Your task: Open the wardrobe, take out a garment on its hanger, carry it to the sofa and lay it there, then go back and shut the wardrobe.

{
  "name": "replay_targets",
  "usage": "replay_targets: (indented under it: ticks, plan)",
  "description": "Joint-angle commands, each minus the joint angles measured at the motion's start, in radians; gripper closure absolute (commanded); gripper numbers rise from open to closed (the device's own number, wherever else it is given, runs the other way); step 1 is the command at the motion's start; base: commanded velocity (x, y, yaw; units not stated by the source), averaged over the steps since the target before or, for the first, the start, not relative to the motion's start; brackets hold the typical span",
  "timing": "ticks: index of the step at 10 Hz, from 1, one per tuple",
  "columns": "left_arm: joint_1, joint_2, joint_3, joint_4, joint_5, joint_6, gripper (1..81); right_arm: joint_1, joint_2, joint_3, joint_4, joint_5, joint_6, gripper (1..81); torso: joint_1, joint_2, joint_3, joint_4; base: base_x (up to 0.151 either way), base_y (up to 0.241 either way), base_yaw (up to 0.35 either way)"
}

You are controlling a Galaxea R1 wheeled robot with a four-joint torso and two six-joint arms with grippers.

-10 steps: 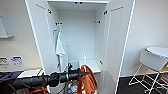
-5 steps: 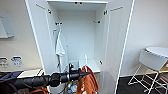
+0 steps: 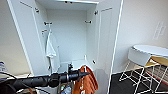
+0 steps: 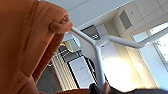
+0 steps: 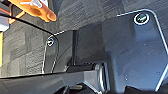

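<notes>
The wardrobe [image 3: 25,37] stands straight ahead with both doors swung wide and its white inside showing. My left arm reaches in from the left, and the left gripper [image 3: 83,74] is low in front of the open cabinet. From it hangs the rust-orange garment [image 3: 87,81]. In the left wrist view the garment [image 4: 25,45] drapes over a white hanger [image 4: 100,50], and the left gripper [image 4: 100,88] is shut on the hanger's stem.
A white cloth hangs on a hook inside the wardrobe at the left. A white round table [image 3: 152,49] and wire-legged chairs [image 3: 138,58] stand at the right on dark carpet. The right wrist view shows carpet [image 5: 82,12], the robot's dark base and an orange piece [image 5: 35,7].
</notes>
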Motion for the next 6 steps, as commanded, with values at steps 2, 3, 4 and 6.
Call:
replay_targets:
  ticks: [2, 3, 4, 6]
  plan:
    - [-0.17, -0.03, 0.036, 0.049, -0.075, 0.009, 81.1, 0.019, -0.111, 0.139, -0.005, -0.039, -0.004, 1.0, 0.0, 0.0, 0.0, 0.0, 0.0, 0.0, -0.322]
    - [-0.17, -0.031, 0.043, 0.053, -0.052, 0.009, 81.1, 0.007, -0.159, 0.201, -0.003, -0.038, -0.004, 1.0, 0.0, 0.0, 0.0, 0.0, 0.0, 0.0, -0.33]
    - [-0.168, -0.031, 0.046, 0.06, -0.036, 0.009, 81.1, -0.005, -0.192, 0.237, -0.002, -0.038, -0.001, 1.0, 0.0, 0.0, 0.0, 0.0, 0.0, 0.0, -0.332]
    - [-0.168, -0.045, 0.066, 0.077, -0.033, 0.01, 81.1, -0.024, -0.203, 0.223, 0.002, -0.038, 0.001, 1.0, 0.0, 0.0, 0.0, 0.0, 0.0, 0.0, -0.333]
